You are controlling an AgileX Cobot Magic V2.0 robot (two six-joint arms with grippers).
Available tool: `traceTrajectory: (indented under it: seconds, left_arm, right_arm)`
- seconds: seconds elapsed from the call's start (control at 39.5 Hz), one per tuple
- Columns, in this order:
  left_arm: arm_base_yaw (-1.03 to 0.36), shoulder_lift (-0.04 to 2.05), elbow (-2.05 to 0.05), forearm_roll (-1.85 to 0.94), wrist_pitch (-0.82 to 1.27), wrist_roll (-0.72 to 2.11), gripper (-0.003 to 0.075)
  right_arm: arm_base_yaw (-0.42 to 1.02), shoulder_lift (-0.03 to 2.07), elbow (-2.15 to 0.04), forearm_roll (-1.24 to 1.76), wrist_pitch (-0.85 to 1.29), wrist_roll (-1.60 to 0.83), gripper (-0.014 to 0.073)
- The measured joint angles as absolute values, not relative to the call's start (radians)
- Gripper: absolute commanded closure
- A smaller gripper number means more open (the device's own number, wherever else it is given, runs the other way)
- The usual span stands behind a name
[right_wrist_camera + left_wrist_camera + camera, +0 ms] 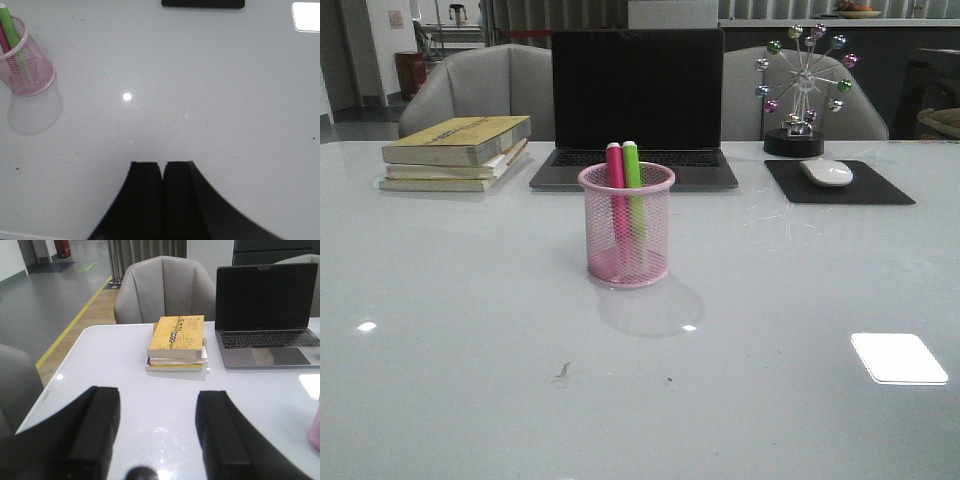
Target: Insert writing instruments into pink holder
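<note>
left tool (157,440): matte black, broad blocky fingers | right tool (161,200): matte black, flat-ended fingers

no legible text anywhere; only unreadable dark lettering and a hand drawing on the yellow cover of the top book (177,335) in the stack, a blurred paper notice (396,19) on the far wall, green floor marking (89,266) too distant to read.
</note>
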State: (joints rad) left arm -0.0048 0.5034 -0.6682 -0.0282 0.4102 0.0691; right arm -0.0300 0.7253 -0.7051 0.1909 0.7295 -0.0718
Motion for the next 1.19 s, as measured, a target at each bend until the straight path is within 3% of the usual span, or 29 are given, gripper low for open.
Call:
traceTrajectory:
  seconds: [0.46, 0.66, 0.94, 1.19]
  left_arm:
    - [-0.005, 0.503, -0.668, -0.029, 0.410, 0.069, 0.0316]
    - [-0.005, 0.503, -0.668, -0.029, 0.410, 0.069, 0.0316]
    - [-0.005, 0.503, -0.668, -0.029, 0.410, 0.069, 0.0316]
    - [-0.005, 0.503, -0.668, -0.029, 0.410, 0.069, 0.0317]
  right_arm:
    - [-0.030, 0.725, -0.705, 0.191, 0.726, -0.072, 0.0566]
    - [-0.030, 0.698, -0.693, 0.189, 0.623, -0.072, 0.0566]
    - [-0.030, 0.469, -0.459, 0.184, 0.306, -0.068, 0.0566]
    - [-0.030, 0.271, -0.243, 0.153, 0.261, -0.061, 0.0566]
